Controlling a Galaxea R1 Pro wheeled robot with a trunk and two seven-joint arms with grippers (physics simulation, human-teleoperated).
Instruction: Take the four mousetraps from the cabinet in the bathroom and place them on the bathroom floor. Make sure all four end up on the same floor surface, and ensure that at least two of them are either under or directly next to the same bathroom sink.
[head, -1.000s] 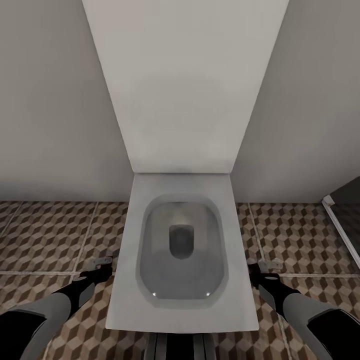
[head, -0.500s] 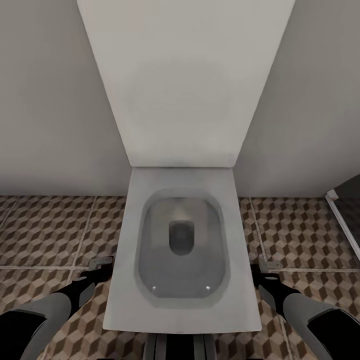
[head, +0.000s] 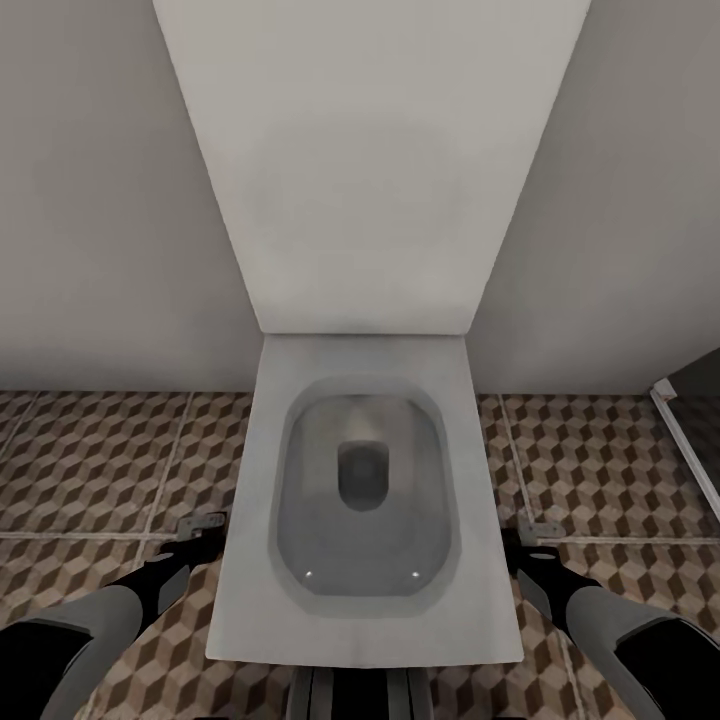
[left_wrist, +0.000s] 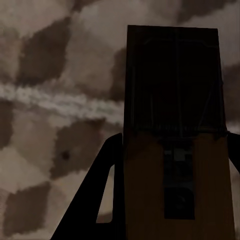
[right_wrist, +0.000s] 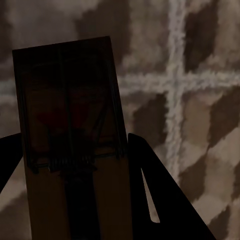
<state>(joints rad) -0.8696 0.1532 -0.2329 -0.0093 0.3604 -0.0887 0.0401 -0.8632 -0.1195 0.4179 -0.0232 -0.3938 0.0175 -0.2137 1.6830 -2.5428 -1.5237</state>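
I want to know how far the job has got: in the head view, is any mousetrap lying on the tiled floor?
No: the bathroom floor on both sides of the toilet shows bare cube-pattern tiles.

The head camera looks steeply down over a toilet (head: 365, 480) against the far wall, with patterned floor (head: 90, 470) on both sides. Each wrist camera points close at that same tiled floor (left_wrist: 55, 100) (right_wrist: 200, 90) past a held mousetrap (left_wrist: 172, 150) (right_wrist: 70, 140).
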